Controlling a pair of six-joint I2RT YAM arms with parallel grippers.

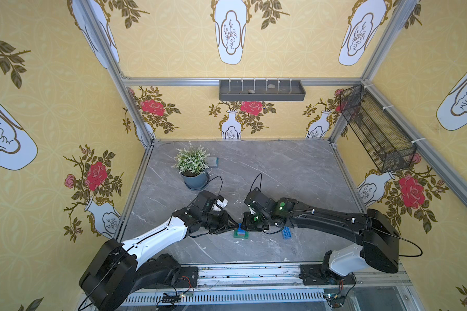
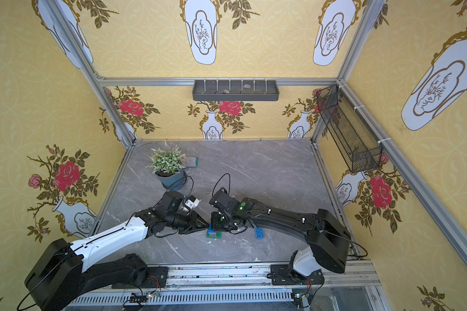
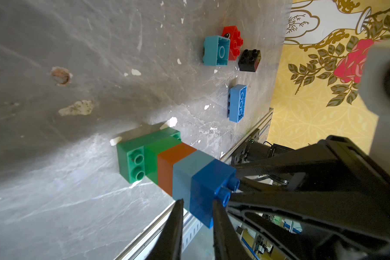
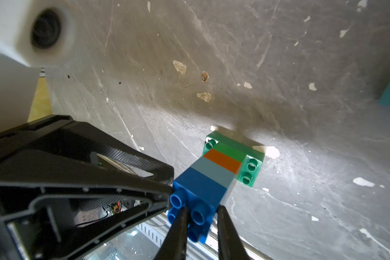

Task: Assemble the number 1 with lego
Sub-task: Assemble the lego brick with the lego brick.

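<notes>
A: What is sitting closest to the lens?
B: The right tool (image 4: 202, 208), whose fingers (image 4: 178, 231) are standing narrowly apart astride two studs of the dark blue brick (image 4: 200, 182). Whether they are pinching, I cannot tell.
A: Where is that brick resting?
B: It is capping the lego column (image 3: 164, 173): a long green brick (image 3: 131, 162) is lying on the worktop (image 3: 65, 213), carrying a green square (image 3: 151, 162), an orange-brown brick (image 3: 176, 154) and a light blue brick (image 3: 181, 180).
A: Which way is it pointing, and where?
B: Its long axis is running straight up, studs facing upward, mid-worktop toward the near edge, between the two tools. The base is lying roughly left to right, sticking out on both sides.
A: And the left tool (image 3: 197, 200)?
B: It is reaching in from the left, tips meeting the dark blue brick's upper edge. Its jaws are sitting narrow; gripping or only touching, I cannot tell.
A: Any loose pieces lying about?
B: A long blue brick (image 3: 238, 103) is lying upside down just right of the column; a teal brick (image 3: 213, 51), a red brick (image 3: 234, 45) and a black brick (image 3: 248, 60) are sitting farther back.
</notes>
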